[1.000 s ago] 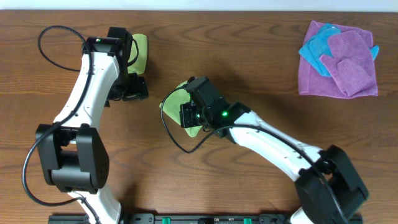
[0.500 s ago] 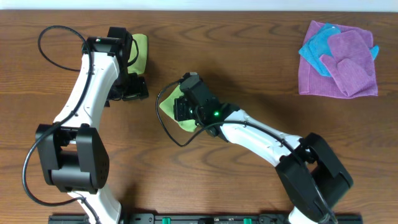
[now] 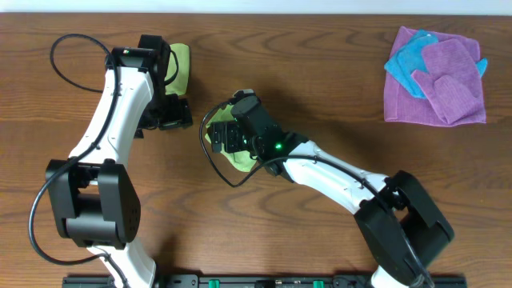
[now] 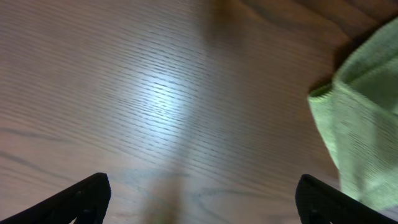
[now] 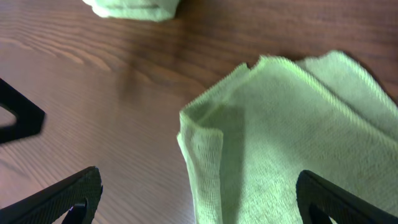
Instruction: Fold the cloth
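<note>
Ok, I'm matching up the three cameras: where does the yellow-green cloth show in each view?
Overhead: the cloth lies mid-table, mostly hidden under the right gripper.
Left wrist: a green edge at the right is probably it, possibly the wad.
Right wrist: it fills centre to right, partly folded.
Shared landmark: the pale green wad, upper left overhead, top edge in the right wrist view.

Two arms point(image 3: 112, 104), one cloth point(image 3: 238, 162), one wad point(image 3: 182, 60), one purple cloth point(image 3: 448, 92), one blue cloth point(image 3: 404, 68)

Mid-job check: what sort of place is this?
Likely a robotics lab bench: a wooden table, the left arm and right arm at its edge, and the cloth and purple cloth set out.
</note>
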### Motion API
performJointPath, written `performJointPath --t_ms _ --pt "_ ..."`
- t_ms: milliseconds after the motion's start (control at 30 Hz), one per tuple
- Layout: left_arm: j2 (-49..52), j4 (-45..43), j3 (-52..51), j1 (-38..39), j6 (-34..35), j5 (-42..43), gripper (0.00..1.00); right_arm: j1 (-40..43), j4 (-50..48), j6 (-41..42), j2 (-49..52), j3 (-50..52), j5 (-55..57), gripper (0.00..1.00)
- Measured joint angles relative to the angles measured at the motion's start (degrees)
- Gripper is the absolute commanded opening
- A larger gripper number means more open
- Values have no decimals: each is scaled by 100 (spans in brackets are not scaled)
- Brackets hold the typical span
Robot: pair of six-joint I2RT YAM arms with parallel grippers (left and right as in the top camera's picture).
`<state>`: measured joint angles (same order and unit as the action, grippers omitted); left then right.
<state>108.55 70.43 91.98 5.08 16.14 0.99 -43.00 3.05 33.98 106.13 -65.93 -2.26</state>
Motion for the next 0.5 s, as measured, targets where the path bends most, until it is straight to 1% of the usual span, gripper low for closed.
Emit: performJointPath --t_ms 133,233,300,333,367,500 --pt "0 144 0 0 -184 367 100 2 9 -33 0 -9 103 99" --pt "0 306 0 0 -428 844 99 15 614 -55 -13 -118 181 99" --pt "0 437 0 0 -667 1370 97 28 1150 -59 -76 -162 260 99" --pt "0 479 0 0 -752 1602 98 35 1357 -66 -125 -162 291 99" --pt "0 490 0 2 -802 1757 100 37 1488 -68 -160 -166 328 99" --pt "0 402 0 98 -1010 2277 100 48 1836 -238 -225 -173 741 99"
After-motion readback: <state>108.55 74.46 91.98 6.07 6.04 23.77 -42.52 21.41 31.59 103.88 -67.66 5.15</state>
